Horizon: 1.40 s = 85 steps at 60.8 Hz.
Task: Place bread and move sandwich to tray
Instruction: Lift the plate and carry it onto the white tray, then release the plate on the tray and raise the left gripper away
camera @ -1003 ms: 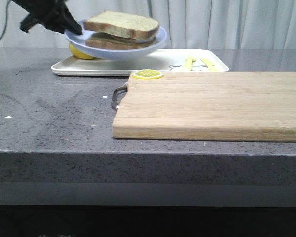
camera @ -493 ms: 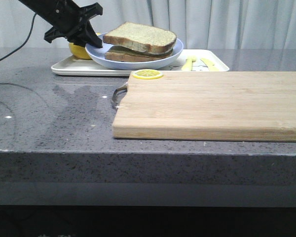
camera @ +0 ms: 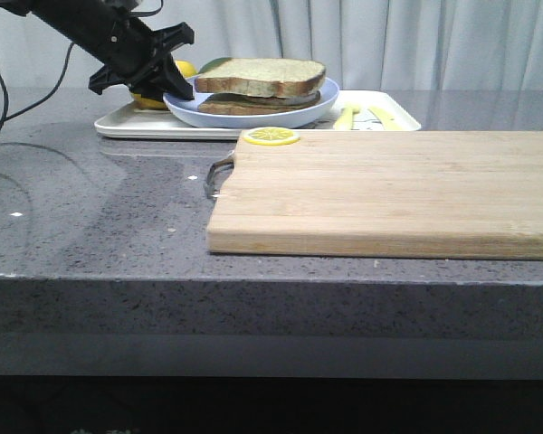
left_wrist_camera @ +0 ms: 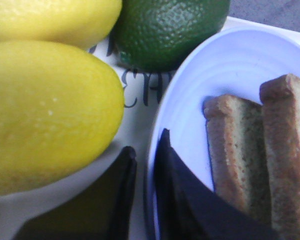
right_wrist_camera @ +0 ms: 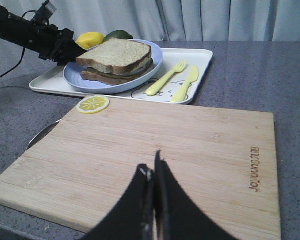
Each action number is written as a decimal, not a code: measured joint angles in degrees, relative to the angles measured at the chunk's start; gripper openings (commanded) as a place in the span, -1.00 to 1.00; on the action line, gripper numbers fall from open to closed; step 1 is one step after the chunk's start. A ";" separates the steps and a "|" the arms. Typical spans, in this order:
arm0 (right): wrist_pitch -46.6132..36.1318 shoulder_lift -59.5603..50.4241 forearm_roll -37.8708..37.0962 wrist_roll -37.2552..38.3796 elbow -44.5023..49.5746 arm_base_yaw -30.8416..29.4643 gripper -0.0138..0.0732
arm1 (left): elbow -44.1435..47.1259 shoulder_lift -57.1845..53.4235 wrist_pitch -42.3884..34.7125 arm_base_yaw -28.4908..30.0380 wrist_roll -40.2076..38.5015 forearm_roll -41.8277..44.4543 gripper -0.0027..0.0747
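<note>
The sandwich lies level on the pale-blue plate, with the bread as its top slice; the filling barely shows. The plate sits on the white tray, at its left half. My left gripper is opening at the plate's left rim. In the left wrist view one finger is outside the rim and the other inside the plate, beside the sandwich. My right gripper is shut on nothing, hovering over the wooden cutting board.
Two lemons and a green lime lie on the tray right beside the left fingers. A yellow fork and knife lie on the tray's right half. A lemon slice sits on the board's far left corner.
The left gripper carried the plate with the sandwich down and to the right, from lifted and tilted above the tray to level on it.
</note>
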 measured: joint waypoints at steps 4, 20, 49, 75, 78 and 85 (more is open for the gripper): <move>0.00 0.00 0.00 0.00 0.00 0.00 -0.84 | 0.00 0.11 0.00 -0.20 0.00 0.00 0.00; 0.00 0.00 0.00 0.00 0.00 0.00 -0.84 | -1.26 0.33 1.19 0.06 0.00 -0.08 0.20; 0.00 0.00 0.00 0.00 0.00 0.00 -0.84 | -14.75 0.35 18.33 3.98 -1.89 0.71 -0.34; 0.00 0.00 0.00 0.00 0.00 0.00 -0.84 | -14.98 -0.94 19.18 3.98 -4.57 -0.76 -0.98; 0.00 0.00 0.00 0.00 0.00 0.00 -0.84 | -14.98 -1.73 19.18 3.98 -5.19 -0.86 -0.98; 0.00 0.00 0.00 0.00 0.00 0.00 -0.84 | -14.47 -4.34 19.18 3.88 -6.52 -0.74 -0.98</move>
